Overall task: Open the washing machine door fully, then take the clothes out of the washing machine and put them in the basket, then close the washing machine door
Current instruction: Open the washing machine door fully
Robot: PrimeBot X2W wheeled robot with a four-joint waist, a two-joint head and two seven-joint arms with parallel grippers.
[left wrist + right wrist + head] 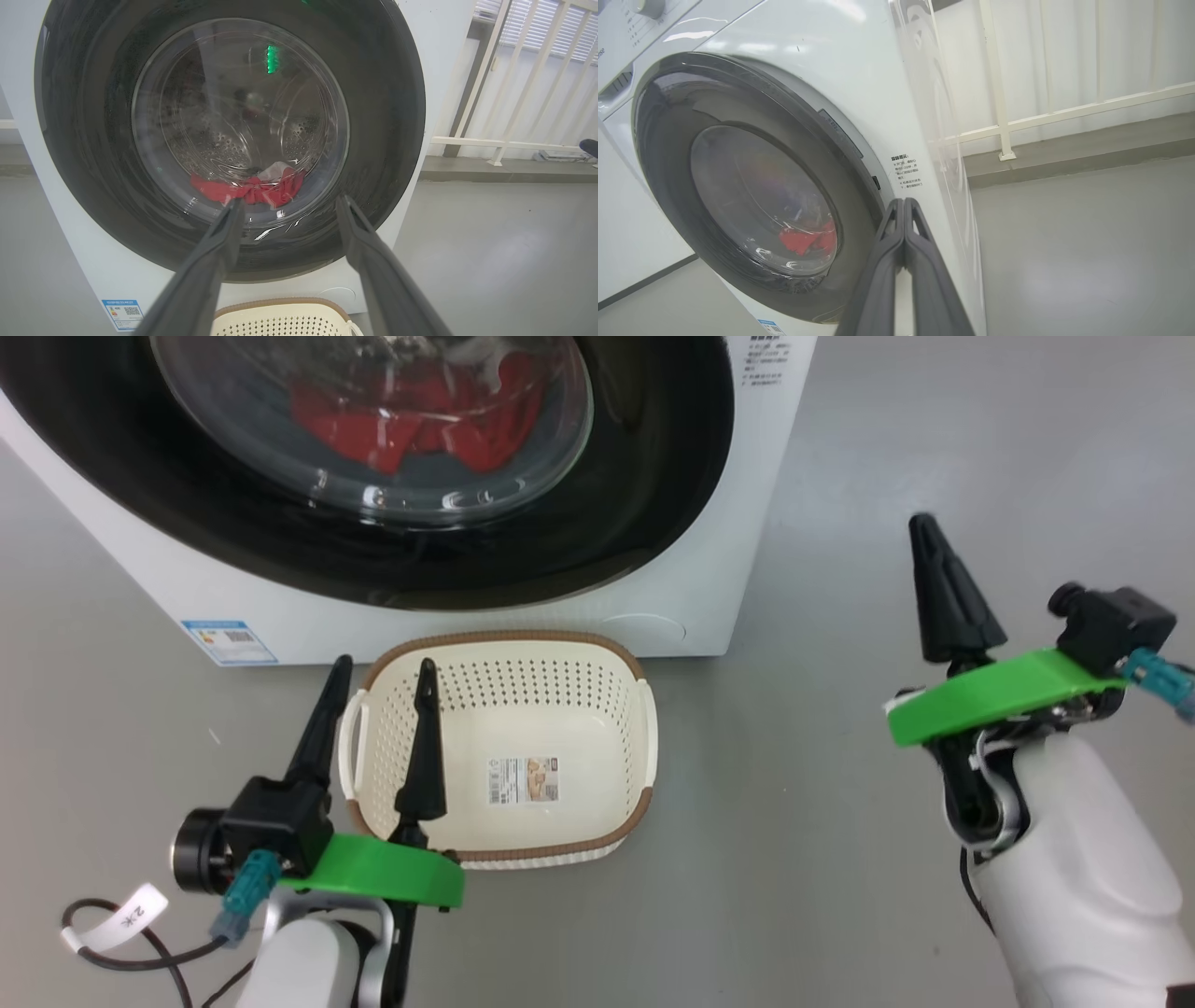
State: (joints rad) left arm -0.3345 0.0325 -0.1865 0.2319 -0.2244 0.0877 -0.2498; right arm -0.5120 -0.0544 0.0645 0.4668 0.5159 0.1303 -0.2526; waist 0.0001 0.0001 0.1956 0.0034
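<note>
Head view, lower left: the left gripper [386, 663] has its two dark fingers spread wide with nothing between them. One tip lies over the basket's [504, 639] left handle, the other over its inside. The left wrist view looks along those fingers at the lower half of the door [653, 476], with the basket's rim at the bottom edge. The tips look clear of the glass, though how far I cannot tell.

At the right of the head view the right gripper [924, 527] has its fingers pressed together into one point, gripping nothing, above bare floor [794, 803] and to the right of the machine [420, 625]. In the right wrist view that closed point aims at the machine's white front just right of the door's black rim, below a small printed notice [906, 171]. Whether it touches the panel cannot be told.

The door stands slightly ajar at the machine's front. The clothes [411, 425] show red through the glass, low in the drum. The basket stands on the floor just before the machine, under the door, with a sticker [523, 780] on its bottom. A blue label [229, 642] marks the machine's lower left corner.

The floor is smooth, grey and faintly glossy. A white railing [1004, 126] runs along a raised kerb at the upper right of both wrist views, with a pale wall behind it.
</note>
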